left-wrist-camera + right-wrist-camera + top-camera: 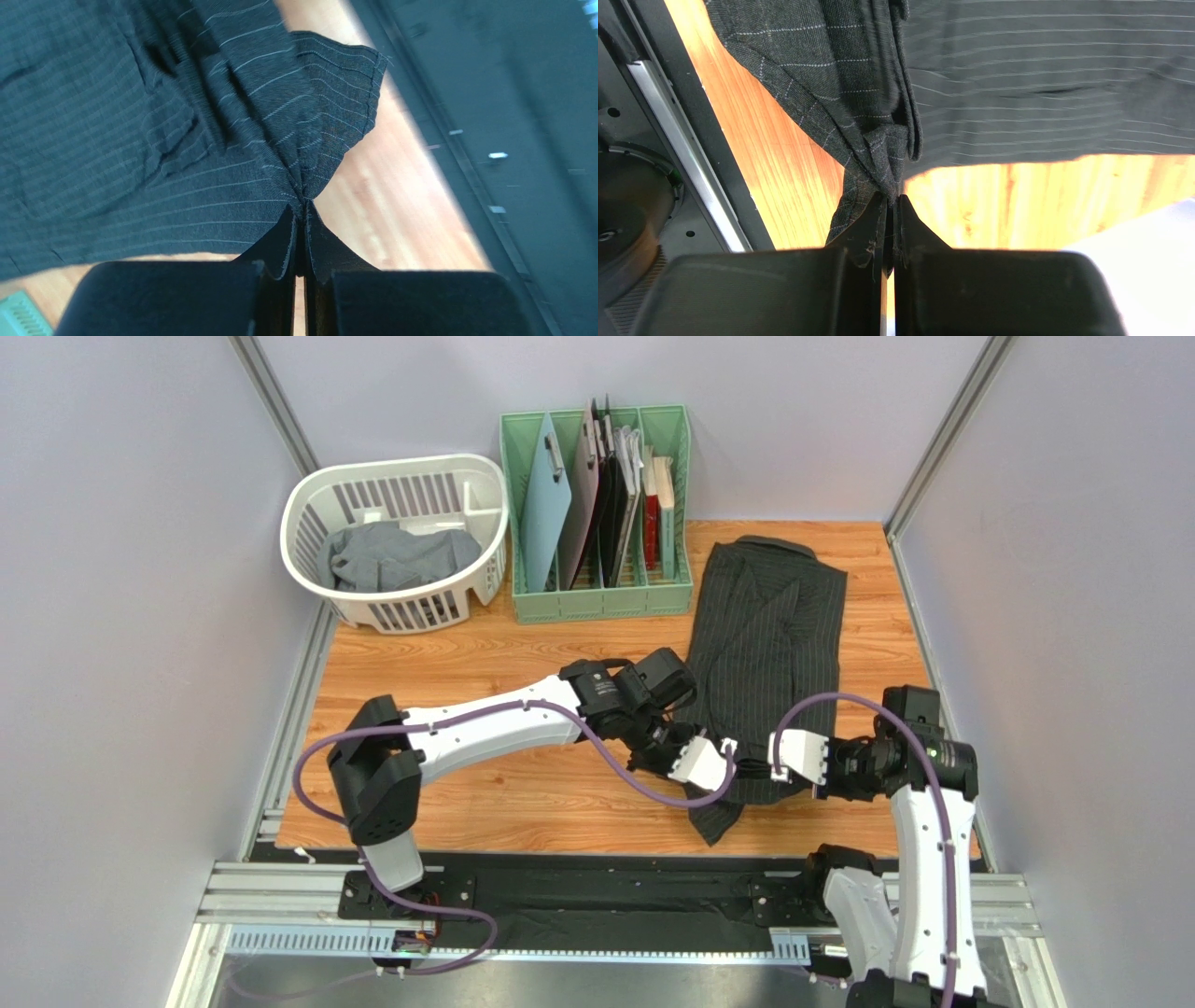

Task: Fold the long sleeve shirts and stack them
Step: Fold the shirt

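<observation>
Black shirt [769,637]: lies lengthwise on the bench [533,798], right of centre in the top view, collar toward the upper edge, near hem bunched.
Left end effector [303,210]: fingers together, clamped on a gathered pinch of the near hem.
Right end effector [892,199]: fingers together, clamped on the same hem, just beside the left one.
Grey shirt [400,556]: crumpled inside the basket [312,504], upper left.
Rack [596,595]: upper centre, just beside the basket.

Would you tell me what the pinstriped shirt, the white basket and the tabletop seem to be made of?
Pinstriped shirt: thin woven cloth, matte; it gathers into soft creases. White basket: likely moulded plastic, smooth with slotted walls. Tabletop: wood or wood-look laminate, slightly glossy, grain visible.
</observation>
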You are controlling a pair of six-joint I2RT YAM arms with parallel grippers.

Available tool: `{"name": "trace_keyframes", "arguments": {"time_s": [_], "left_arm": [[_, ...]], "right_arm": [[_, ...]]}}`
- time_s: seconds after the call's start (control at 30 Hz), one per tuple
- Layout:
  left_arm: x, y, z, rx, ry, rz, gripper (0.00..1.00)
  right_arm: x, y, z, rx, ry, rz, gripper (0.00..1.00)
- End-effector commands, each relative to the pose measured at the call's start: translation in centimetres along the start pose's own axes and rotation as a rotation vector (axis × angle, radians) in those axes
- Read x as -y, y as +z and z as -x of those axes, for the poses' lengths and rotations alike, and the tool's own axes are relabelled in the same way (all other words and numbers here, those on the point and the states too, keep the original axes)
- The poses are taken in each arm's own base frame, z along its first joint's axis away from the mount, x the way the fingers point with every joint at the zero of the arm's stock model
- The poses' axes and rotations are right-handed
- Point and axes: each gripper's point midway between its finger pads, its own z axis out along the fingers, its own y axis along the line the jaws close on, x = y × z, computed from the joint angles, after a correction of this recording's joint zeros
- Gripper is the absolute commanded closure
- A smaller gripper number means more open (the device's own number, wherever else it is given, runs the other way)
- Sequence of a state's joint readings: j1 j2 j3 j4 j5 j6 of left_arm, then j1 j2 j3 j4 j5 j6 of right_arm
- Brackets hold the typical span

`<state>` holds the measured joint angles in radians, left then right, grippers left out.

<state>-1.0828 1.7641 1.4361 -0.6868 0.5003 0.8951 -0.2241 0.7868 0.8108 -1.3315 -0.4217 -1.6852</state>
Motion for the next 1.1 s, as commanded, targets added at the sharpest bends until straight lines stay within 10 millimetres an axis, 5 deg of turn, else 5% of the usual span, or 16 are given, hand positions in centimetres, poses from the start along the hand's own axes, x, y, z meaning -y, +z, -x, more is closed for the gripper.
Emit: {"name": "trace_keyframes", "arguments": {"time_s": [0.0,0.3,0.6,0.67,0.77,1.07], "left_arm": [[3.2,-2.9,3.5,0.091,-0.039,-0.078,1.0],[0.5,-3.7,3.5,0.081,-0.076,-0.062,1.0],[-6.5,-4.8,1.5,0.085,-0.148,-0.006,1.0],[-7.8,-4.3,-0.2,0.063,-0.181,-0.012,1.0],[-11.2,-4.6,-1.1,0.072,-0.199,0.022,1.0],[-17.1,-1.8,-7.4,0.057,-0.288,0.1,1.0]], "right_arm": [[-7.1,-1.3,1.5,0.04,0.053,0.2,1.0],[-4.4,-1.6,2.1,0.07,0.111,0.205,1.0],[3.5,-1.5,2.5,0.118,0.14,0.143,1.0],[5.8,-1.0,2.4,0.135,0.164,0.15,1.0],[8.2,0.4,2.1,0.151,0.193,0.167,1.0],[14.2,6.6,-0.7,0.132,0.318,0.158,1.0]]}}
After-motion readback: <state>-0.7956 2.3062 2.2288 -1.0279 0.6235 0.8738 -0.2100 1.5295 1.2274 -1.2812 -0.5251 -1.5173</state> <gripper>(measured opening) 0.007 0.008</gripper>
